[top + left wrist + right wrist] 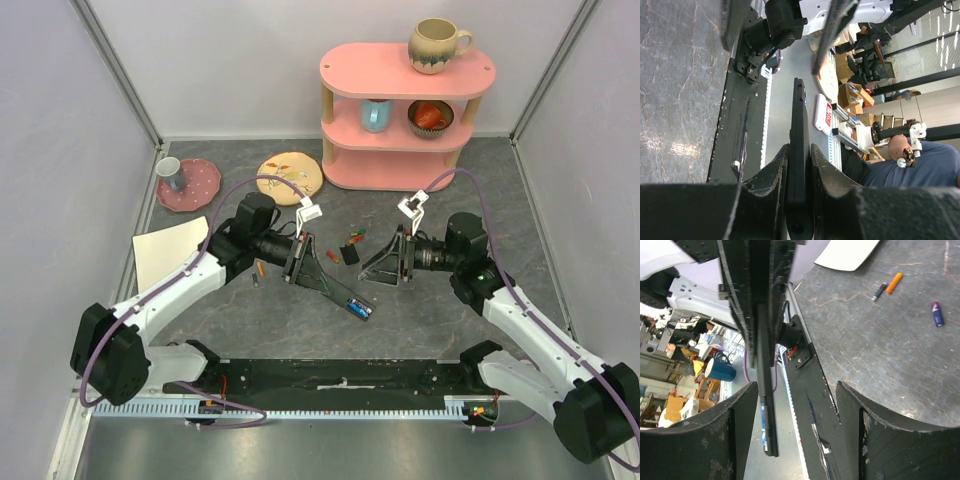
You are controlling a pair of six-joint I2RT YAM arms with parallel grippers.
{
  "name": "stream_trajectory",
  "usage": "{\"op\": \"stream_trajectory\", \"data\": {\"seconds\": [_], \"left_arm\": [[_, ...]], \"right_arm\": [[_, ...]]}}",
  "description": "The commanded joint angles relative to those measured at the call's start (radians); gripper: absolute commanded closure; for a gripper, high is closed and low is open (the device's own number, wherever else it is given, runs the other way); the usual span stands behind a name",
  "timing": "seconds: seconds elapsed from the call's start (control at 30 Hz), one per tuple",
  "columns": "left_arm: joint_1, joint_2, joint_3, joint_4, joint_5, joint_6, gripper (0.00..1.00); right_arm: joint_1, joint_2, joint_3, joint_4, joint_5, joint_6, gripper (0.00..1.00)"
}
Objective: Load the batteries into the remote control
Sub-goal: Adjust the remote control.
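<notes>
My left gripper [300, 262] is shut on the remote control [335, 290], a long black bar held above the table and slanting toward the front right. A blue battery [359, 307] sits in its free end. In the left wrist view the remote [799, 115] is clamped edge-on between my fingers [772, 175]. My right gripper [388, 264] is open and empty, just right of the remote. In the right wrist view the remote [765, 390] hangs near my left finger [735, 415]. Loose batteries lie on the table: red and green ones [355, 238], an orange one [260, 268].
A small black piece [349, 254] lies between the grippers. A pink shelf [400, 110] with mugs stands at the back. A pink plate [203, 186], a yellow plate [290, 178] and a white sheet [170, 250] lie at the left. A black rail [340, 378] runs along the front.
</notes>
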Motion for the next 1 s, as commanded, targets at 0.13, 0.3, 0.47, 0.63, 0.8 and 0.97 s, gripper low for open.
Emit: {"op": "stream_trajectory", "data": {"seconds": [0.13, 0.3, 0.47, 0.63, 0.8, 0.97], "left_arm": [[0.006, 0.043, 0.074, 0.0, 0.051, 0.049, 0.98], [0.006, 0.056, 0.088, 0.022, 0.061, 0.039, 0.98], [0.006, 0.054, 0.082, 0.045, 0.064, 0.026, 0.98], [0.006, 0.053, 0.074, 0.072, 0.052, 0.008, 0.98], [0.007, 0.057, 0.075, 0.099, 0.03, -0.007, 0.94], [0.027, 0.059, 0.078, 0.109, -0.043, -0.024, 0.8]], "right_arm": [[0.105, 0.021, 0.038, -0.017, -0.061, -0.062, 0.3], [0.131, 0.035, 0.041, -0.079, -0.039, -0.114, 0.33], [0.144, 0.045, 0.044, -0.08, -0.045, -0.119, 0.45], [0.163, 0.061, 0.049, -0.079, -0.06, -0.12, 0.61], [0.186, 0.056, 0.047, -0.077, -0.074, -0.119, 0.85], [0.185, 0.042, 0.041, -0.074, -0.07, -0.112, 1.0]]}}
